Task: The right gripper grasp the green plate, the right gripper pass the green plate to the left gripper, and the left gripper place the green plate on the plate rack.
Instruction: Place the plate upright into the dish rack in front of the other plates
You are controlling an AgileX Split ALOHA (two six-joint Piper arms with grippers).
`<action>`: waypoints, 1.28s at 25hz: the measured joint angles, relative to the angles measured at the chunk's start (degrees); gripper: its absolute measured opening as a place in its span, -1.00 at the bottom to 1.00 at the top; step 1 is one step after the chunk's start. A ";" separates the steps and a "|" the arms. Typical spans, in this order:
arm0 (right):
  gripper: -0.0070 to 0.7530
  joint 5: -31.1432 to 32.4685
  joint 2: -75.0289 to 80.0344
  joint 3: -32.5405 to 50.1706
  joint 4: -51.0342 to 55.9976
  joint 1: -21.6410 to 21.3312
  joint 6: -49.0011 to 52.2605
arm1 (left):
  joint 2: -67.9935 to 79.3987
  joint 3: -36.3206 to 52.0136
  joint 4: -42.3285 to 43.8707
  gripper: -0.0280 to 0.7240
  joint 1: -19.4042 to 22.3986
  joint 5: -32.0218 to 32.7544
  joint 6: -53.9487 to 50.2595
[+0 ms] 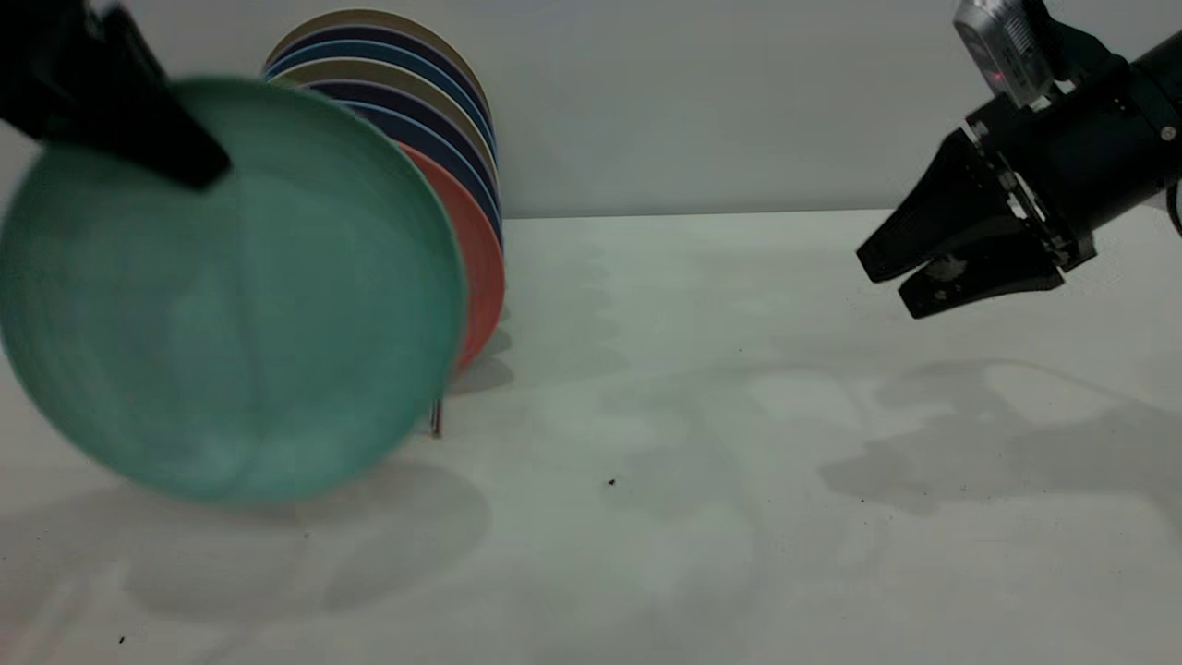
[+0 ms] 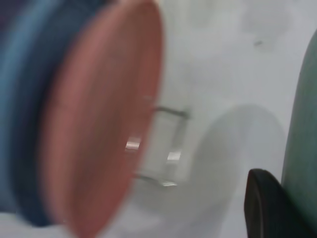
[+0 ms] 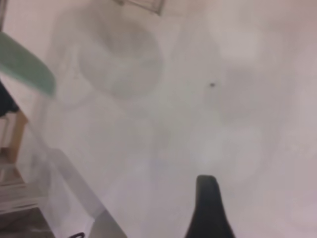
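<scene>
The green plate (image 1: 231, 296) stands nearly upright at the left, in front of the row of racked plates. My left gripper (image 1: 199, 171) is shut on its upper rim. In the left wrist view one black finger (image 2: 262, 208) presses against the plate (image 2: 302, 124). One end wire of the plate rack (image 1: 436, 417) shows just past the plate's right edge, and a loop (image 2: 171, 148) of the rack stands beside the salmon plate (image 2: 99, 124). My right gripper (image 1: 891, 282) hangs open and empty at the upper right, far from the plate. Its finger (image 3: 208, 208) shows over bare table.
The salmon-pink plate (image 1: 480, 268) stands in the rack right behind the green one, with several dark blue and tan plates (image 1: 443, 139) behind it. A wall runs along the back. The white table (image 1: 702, 480) spreads between the two arms.
</scene>
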 joint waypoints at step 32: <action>0.53 -3.03 0.00 0.00 -0.37 -0.06 0.44 | 4.89 -6.45 -13.62 -0.69 0.00 -10.97 32.64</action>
